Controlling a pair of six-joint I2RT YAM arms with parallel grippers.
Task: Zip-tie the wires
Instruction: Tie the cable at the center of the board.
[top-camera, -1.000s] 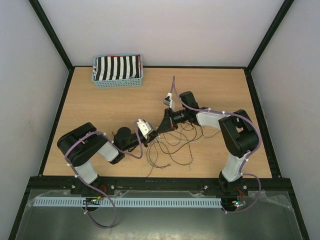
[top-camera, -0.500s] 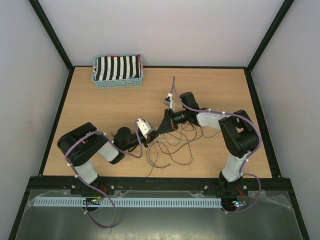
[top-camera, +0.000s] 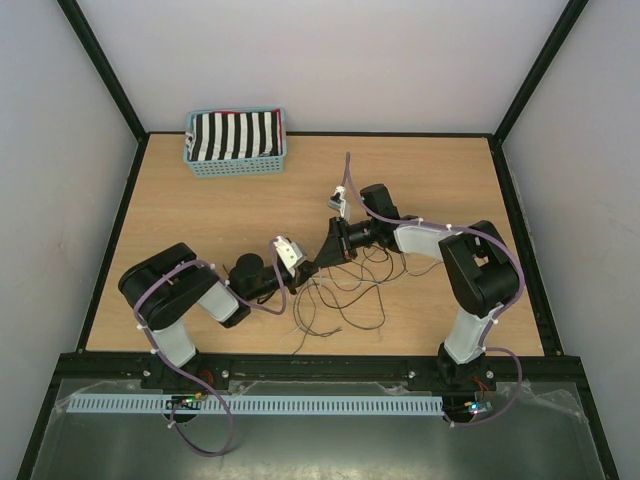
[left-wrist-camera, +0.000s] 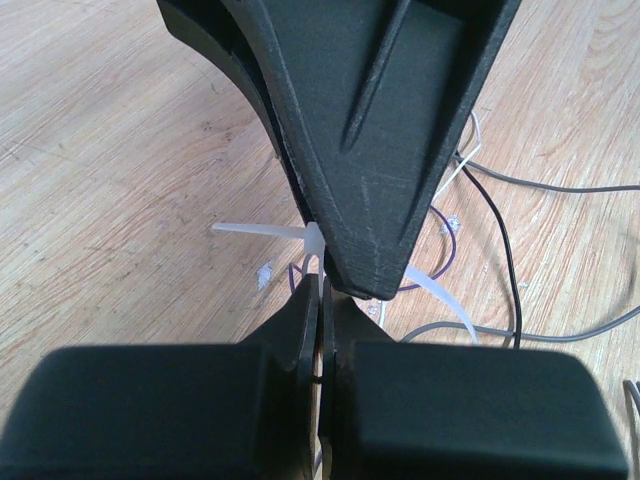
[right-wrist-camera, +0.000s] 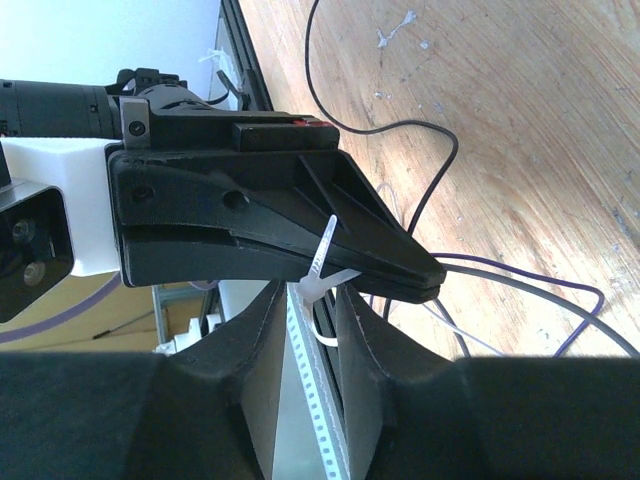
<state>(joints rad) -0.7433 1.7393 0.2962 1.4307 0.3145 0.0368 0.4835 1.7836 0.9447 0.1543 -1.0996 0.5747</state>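
The wires (top-camera: 345, 300) lie in thin dark loops on the wooden table, just in front of both gripper tips. My left gripper (top-camera: 316, 263) is shut on a white zip tie (right-wrist-camera: 325, 250), whose strap runs out from between its jaws (right-wrist-camera: 435, 280). My right gripper (right-wrist-camera: 312, 295) stands open, with the tie's head in the gap between its fingers. In the left wrist view the left gripper (left-wrist-camera: 322, 290) is shut, the right arm's black finger (left-wrist-camera: 380, 150) hangs close above it, and the tie's ends (left-wrist-camera: 260, 231) stick out on both sides. Black and grey wires (left-wrist-camera: 508, 240) trail away to the right.
A blue basket (top-camera: 235, 168) holding a black-and-white striped cloth (top-camera: 235, 135) stands at the table's back left. Black frame rails run along the table's edges. A perforated white strip (top-camera: 250, 404) lies beyond the near edge.
The right gripper's jaws have opened off the zip tie. The left gripper stays shut, and both arms have barely moved.
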